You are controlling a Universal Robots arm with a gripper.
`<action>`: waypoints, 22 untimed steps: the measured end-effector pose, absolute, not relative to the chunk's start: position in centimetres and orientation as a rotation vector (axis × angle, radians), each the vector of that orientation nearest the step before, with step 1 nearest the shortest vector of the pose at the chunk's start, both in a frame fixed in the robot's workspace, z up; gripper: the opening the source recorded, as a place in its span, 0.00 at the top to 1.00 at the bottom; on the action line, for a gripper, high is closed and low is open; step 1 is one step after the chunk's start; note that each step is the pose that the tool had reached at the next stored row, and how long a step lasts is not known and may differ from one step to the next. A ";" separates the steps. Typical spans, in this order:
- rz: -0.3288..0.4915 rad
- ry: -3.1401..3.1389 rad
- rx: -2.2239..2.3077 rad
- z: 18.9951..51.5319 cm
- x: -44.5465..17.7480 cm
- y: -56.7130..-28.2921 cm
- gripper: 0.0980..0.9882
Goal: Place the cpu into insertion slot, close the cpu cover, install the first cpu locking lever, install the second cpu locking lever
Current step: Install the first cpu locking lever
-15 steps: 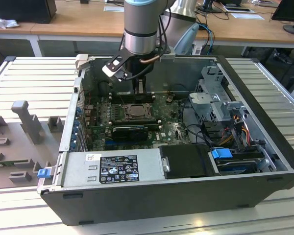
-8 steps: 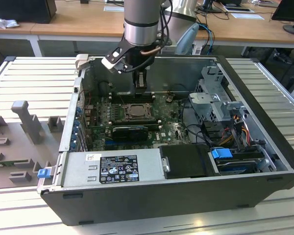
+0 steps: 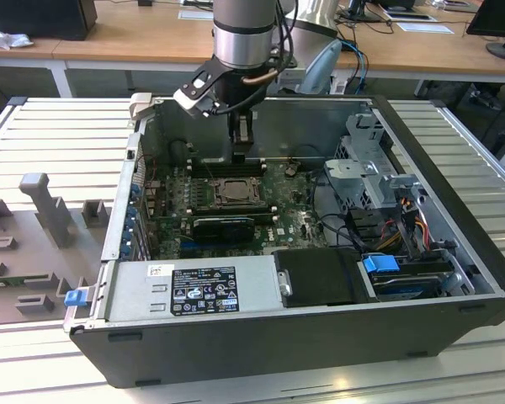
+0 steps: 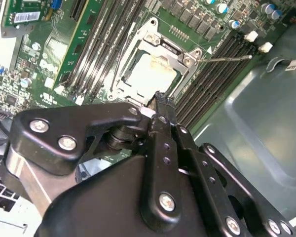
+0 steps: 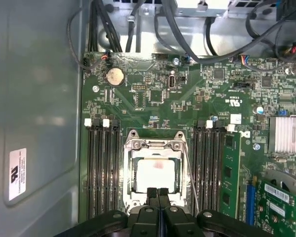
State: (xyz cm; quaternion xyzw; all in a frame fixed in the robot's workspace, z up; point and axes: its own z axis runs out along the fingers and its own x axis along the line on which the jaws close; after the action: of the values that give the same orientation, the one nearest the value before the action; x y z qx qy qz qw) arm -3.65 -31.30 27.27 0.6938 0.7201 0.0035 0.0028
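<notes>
Clenched, empty claw (image 3: 242, 151) sits at the cpu cover's (image 3: 232, 182) 12 o'clock edge in the exterior view, seemingly pressing it over the seated cpu (image 5: 157, 174)

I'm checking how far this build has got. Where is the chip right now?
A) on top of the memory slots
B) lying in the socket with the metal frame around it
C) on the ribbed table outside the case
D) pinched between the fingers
B: in the first wrist view the pale chip lies flat inside the metal frame, while the fingers are closed together at the frame's edge with nothing between them.
</notes>
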 end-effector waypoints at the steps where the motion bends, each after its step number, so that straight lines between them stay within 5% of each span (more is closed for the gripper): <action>1: 0.011 2.276 2.157 27.3 -3.7 -31.3 0.99; 22: 0.010 2.537 1.847 27.3 -3.6 -31.3 0.99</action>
State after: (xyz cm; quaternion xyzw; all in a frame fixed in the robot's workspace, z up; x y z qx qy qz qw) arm -3.63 -31.30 27.25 0.5885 0.8085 0.0033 0.0018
